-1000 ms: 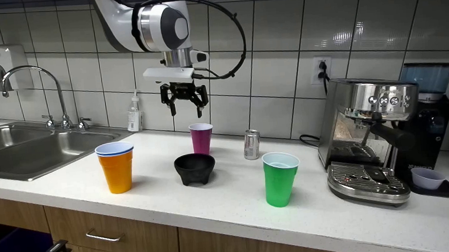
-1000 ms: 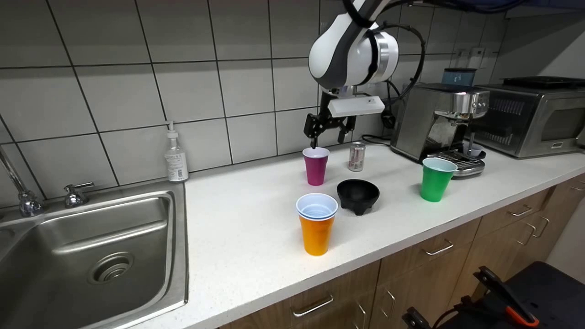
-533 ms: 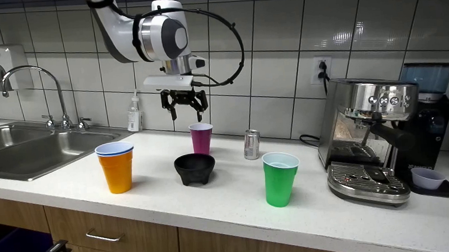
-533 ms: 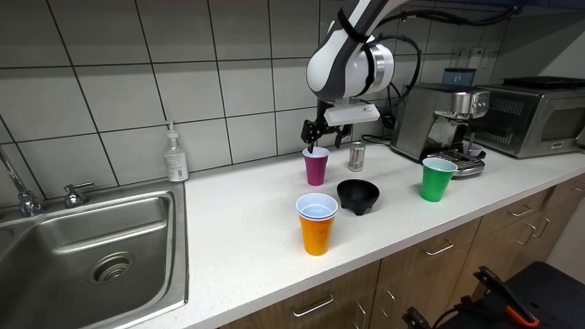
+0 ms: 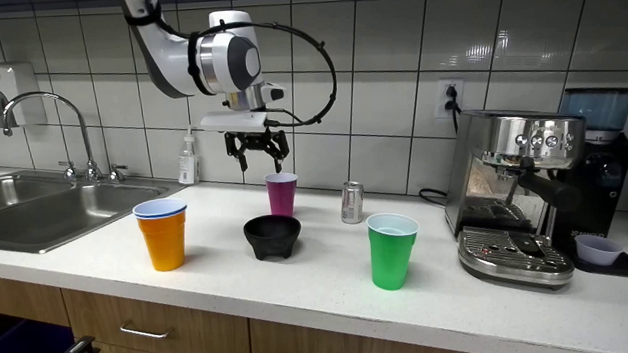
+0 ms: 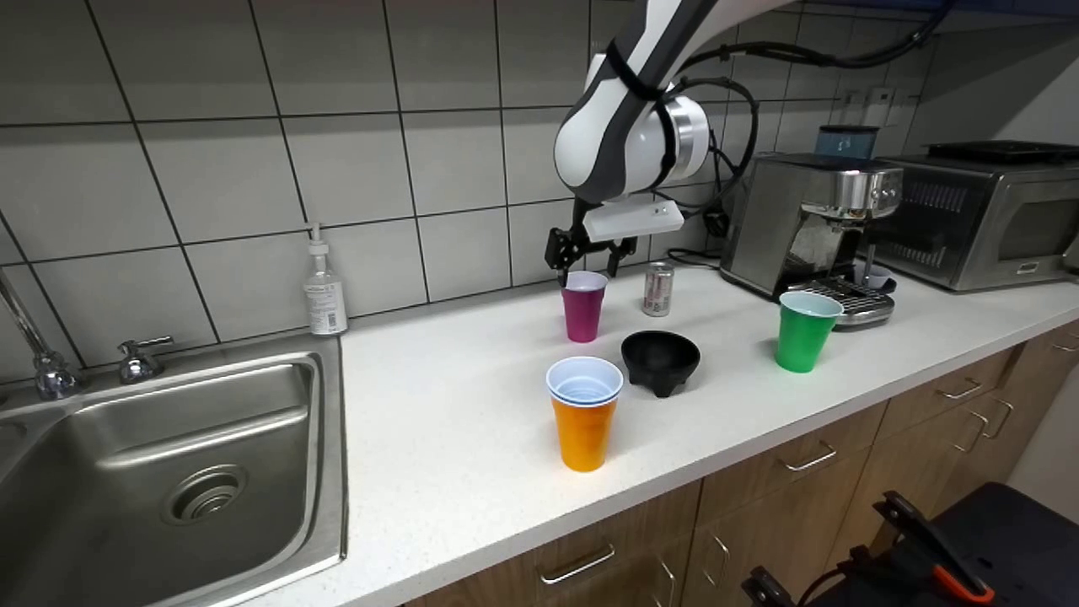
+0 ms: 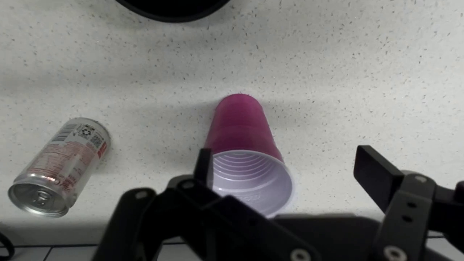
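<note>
My gripper [image 5: 261,168] stands open with nothing held, just above an upright magenta cup [image 5: 282,196] with a pale lilac inside. In the wrist view the cup [image 7: 241,125] shows between the spread fingers, closer to the left finger [image 7: 203,165], which covers part of its rim. The right finger [image 7: 377,175] is well apart from it. A silver can [image 7: 59,166] lies to the left in that view; it stands upright in both exterior views. A black footed bowl [image 5: 272,236] sits in front of the magenta cup.
Orange stacked cups [image 5: 165,240] stand toward the sink [image 6: 324,506]. A green cup [image 5: 392,258] is near the counter's front edge, with a coffee machine [image 5: 510,182] beyond it. A soap bottle [image 6: 324,291] stands by the tiled wall close behind.
The arm has come down toward the magenta cup and shifted slightly toward the sink side. The jaws have stayed open, and the things on the counter have not moved.
</note>
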You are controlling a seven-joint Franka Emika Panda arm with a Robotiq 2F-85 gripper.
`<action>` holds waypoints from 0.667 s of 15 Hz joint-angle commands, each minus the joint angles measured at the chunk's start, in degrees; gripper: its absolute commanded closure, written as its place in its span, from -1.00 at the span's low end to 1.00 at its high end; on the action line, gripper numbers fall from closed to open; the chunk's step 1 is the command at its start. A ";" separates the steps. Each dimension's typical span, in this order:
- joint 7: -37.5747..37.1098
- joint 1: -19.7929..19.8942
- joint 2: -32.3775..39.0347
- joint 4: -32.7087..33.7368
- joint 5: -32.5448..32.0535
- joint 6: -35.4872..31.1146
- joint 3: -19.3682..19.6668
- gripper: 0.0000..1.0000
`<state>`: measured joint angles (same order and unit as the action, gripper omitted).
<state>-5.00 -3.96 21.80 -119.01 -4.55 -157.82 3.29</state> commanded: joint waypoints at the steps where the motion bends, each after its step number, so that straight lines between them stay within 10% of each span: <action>1: -3.78 -1.84 2.69 4.10 -1.92 1.35 1.55 -1.00; 10: -6.24 -3.22 8.65 12.61 -1.28 5.19 2.48 -1.00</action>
<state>-9.03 -6.17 27.92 -111.05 -4.71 -156.34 4.88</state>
